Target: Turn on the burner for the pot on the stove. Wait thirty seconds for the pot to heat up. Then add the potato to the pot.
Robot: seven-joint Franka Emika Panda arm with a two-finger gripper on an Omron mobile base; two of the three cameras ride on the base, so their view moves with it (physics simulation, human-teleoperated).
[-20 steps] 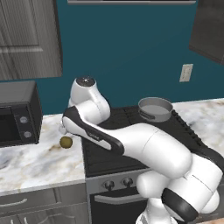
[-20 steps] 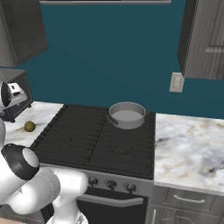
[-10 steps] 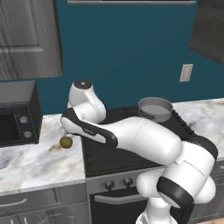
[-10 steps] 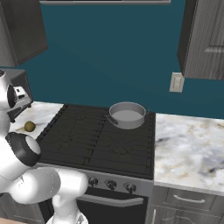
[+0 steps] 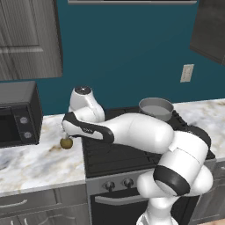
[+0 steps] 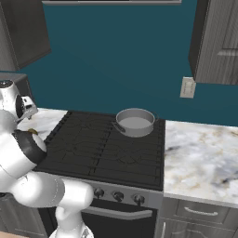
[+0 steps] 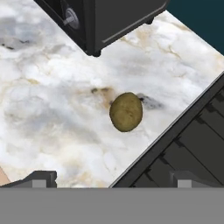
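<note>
One potato (image 7: pixel 126 111) lies on the marble surface (image 7: pixel 52 118), between the microwave (image 7: pixel 105 19) and the left edge of the stove (image 7: pixel 183 148). The tool (image 7: pixel 111 177) hovers above it, jaws wide, holding nothing. The pot (image 6: pixel 135 122) sits on the back right burner.

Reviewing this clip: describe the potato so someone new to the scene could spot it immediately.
Start at the black stove and look to the marble counter on its left, between the stove and the microwave. The potato lies there near the stove's edge, under the open pincer. It is the sole small, olive-brown ball on the pale stone.
</note>
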